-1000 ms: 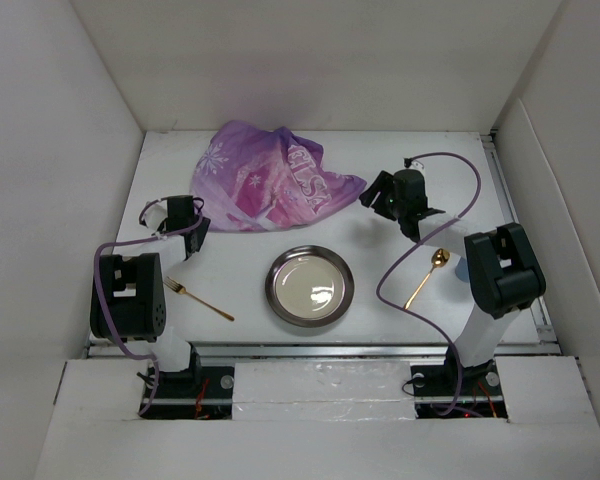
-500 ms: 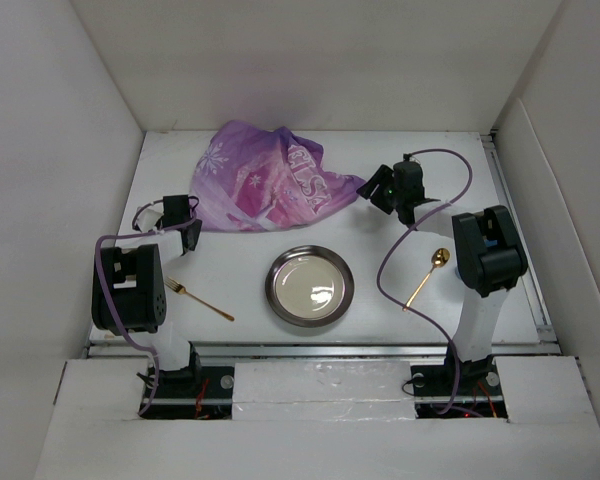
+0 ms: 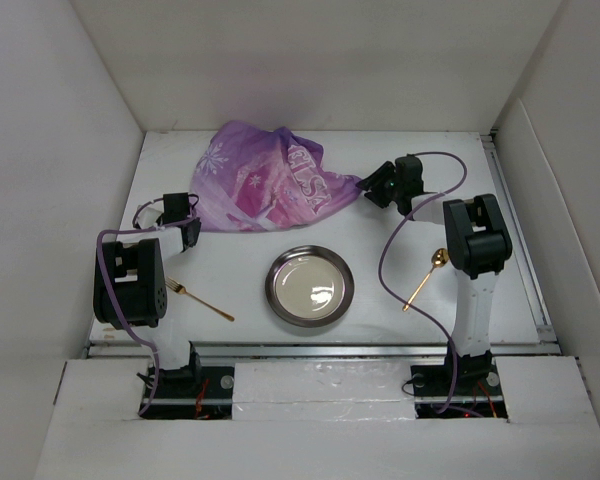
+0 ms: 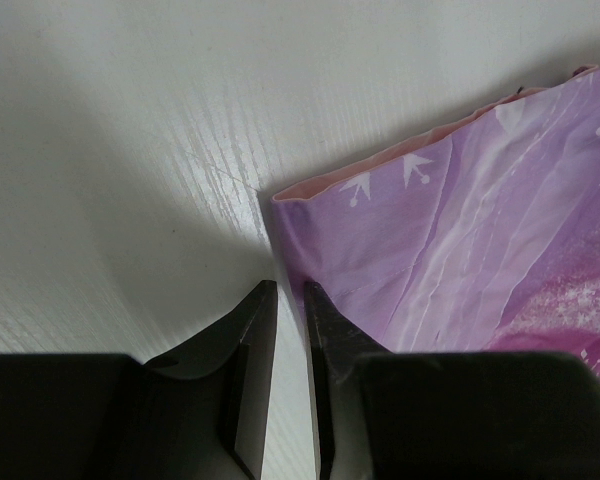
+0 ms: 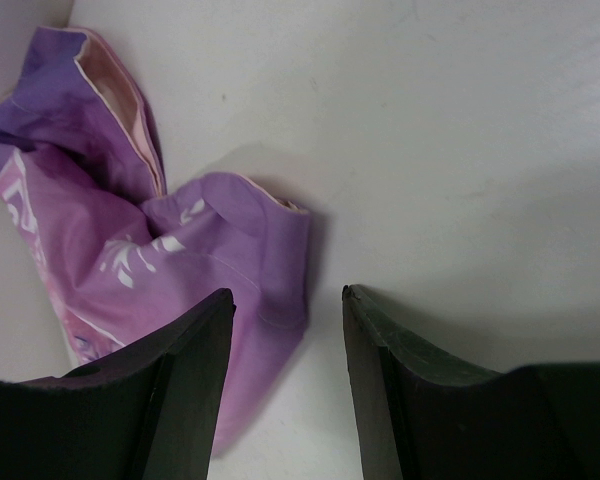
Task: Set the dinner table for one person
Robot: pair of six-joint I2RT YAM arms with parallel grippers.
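The dinner table (image 3: 245, 255) is a white tabletop. On it a crumpled purple "ELSA" placemat (image 3: 270, 190) lies at the back. My left gripper (image 3: 192, 230) sits low at the placemat's near left corner. In the left wrist view its jaws (image 4: 290, 287) stand a narrow slit apart, bare table (image 4: 130, 150) showing between them and the placemat edge (image 4: 460, 250) just past the right tip. My right gripper (image 3: 372, 186) is open at the placemat's right corner. In the right wrist view that corner (image 5: 270, 260) lies between its fingertips (image 5: 288, 295).
A metal plate (image 3: 273, 287) sits at the front centre. A gold fork (image 3: 202, 300) lies left of it and a gold spoon (image 3: 427, 275) right of it, by the right arm. White walls enclose the table on three sides.
The left jaws have narrowed from wide to a slit at the placemat corner. The right gripper has moved left and back onto the placemat's right corner and closed slightly.
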